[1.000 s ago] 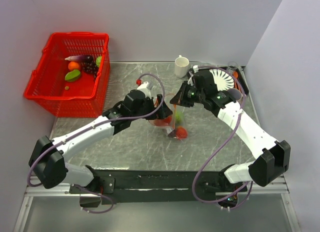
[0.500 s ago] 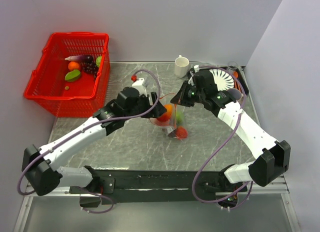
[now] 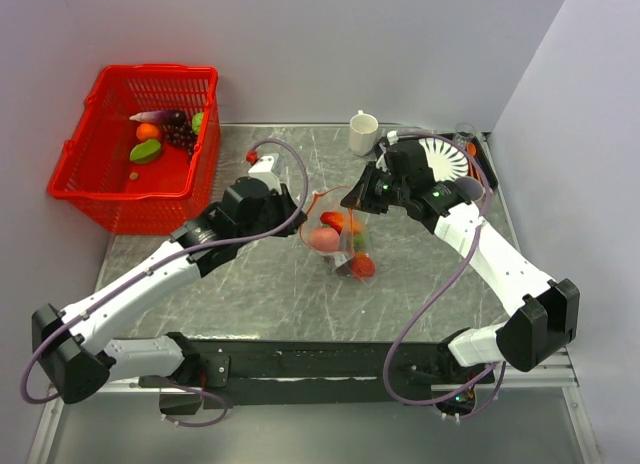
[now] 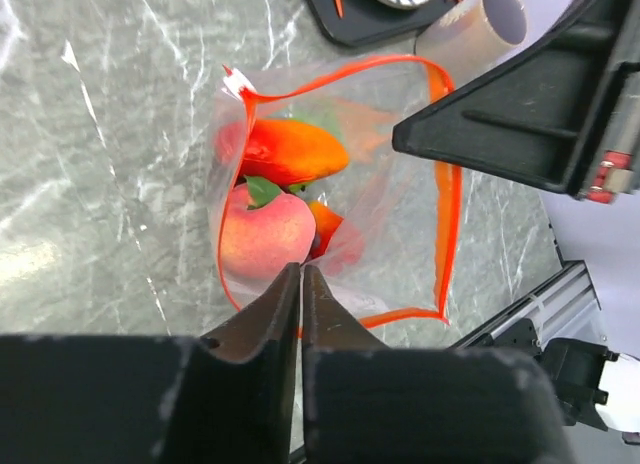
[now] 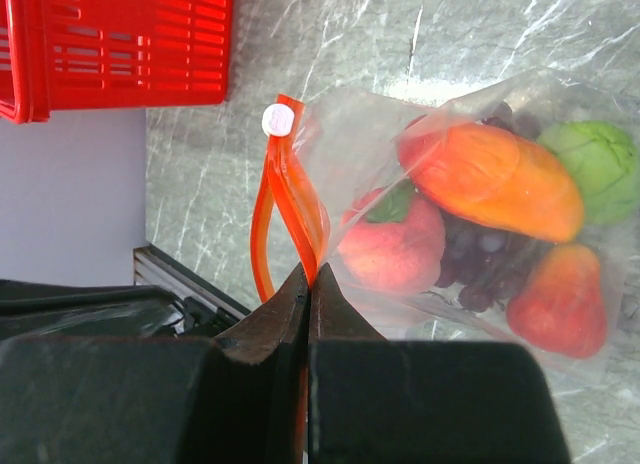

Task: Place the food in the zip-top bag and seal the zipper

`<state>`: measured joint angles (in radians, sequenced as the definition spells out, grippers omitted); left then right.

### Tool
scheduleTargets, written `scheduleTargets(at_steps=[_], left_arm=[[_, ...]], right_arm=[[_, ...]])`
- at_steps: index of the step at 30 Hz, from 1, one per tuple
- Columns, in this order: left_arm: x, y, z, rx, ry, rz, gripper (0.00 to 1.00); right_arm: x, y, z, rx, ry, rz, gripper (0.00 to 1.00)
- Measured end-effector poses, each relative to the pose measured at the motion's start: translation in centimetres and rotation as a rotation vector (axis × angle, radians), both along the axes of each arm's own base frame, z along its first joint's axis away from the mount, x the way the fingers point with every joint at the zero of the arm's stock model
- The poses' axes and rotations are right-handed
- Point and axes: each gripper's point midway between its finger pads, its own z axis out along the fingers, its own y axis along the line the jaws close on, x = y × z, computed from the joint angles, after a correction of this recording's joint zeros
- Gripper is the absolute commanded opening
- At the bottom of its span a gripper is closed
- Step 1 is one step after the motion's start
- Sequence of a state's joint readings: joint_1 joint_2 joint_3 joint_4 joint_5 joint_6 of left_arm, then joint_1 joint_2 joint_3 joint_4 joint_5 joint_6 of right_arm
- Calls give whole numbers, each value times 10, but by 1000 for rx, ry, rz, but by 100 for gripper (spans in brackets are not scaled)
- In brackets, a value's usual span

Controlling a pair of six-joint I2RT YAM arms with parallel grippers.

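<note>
zip-top bag (image 4: 400, 234) now with added peach (image 4: 262, 236)

basket (image 5: 120, 44) cut off, grapes (image 5: 478, 267) partly hidden

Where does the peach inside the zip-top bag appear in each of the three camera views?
Top external: the peach is near the centre of the picture, in the left part of the zip-top bag.
Left wrist: peach left of centre.
Right wrist: peach right of centre.
Shared landmark: the zipper, the red-orange strip along the bag's mouth.
</note>
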<state>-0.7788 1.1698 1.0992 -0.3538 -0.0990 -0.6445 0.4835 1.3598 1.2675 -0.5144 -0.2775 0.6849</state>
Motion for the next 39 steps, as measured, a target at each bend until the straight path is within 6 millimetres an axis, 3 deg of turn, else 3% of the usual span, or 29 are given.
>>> scheduleTargets(at_steps=[3,5,7,10,12,15,17,21,24,25,27,30,33,36,39], left_arm=[[4,-5,-13,17,28,0,4],[8,-5,-29,54,63,20,15],[11,-4,-40,84,83,32,37],[13,-2,-52,120,107,44,60],[14,0,-56,135,112,61,70],[17,7,-62,161,123,99,71],[18,11,-64,174,127,116,68],[19,8,-70,179,139,113,48],[20,5,-78,188,156,113,28],[21,5,-82,194,165,116,16],[22,5,-89,207,181,125,1],[24,7,-100,234,199,142,1],[25,14,-97,264,200,171,1],[28,15,-70,238,169,180,1],[26,13,-28,156,110,170,1]], right_arm=[[1,0,-1,3,0,-2,0],[0,0,-3,1,3,-2,0],[0,0,-5,0,5,-2,0],[0,0,-5,0,5,-2,0],[0,0,-5,0,5,-1,0],[0,0,-5,0,5,-1,0],[0,0,-5,0,5,0,0],[0,1,-5,2,6,2,0],[0,1,-5,2,6,2,0],[0,1,-4,3,6,2,0],[0,1,-4,2,5,2,0],[-1,1,-4,3,5,4,0],[-1,1,-5,2,4,13,0],[-1,2,-6,-3,1,20,0],[0,2,-9,-7,-4,23,0]])
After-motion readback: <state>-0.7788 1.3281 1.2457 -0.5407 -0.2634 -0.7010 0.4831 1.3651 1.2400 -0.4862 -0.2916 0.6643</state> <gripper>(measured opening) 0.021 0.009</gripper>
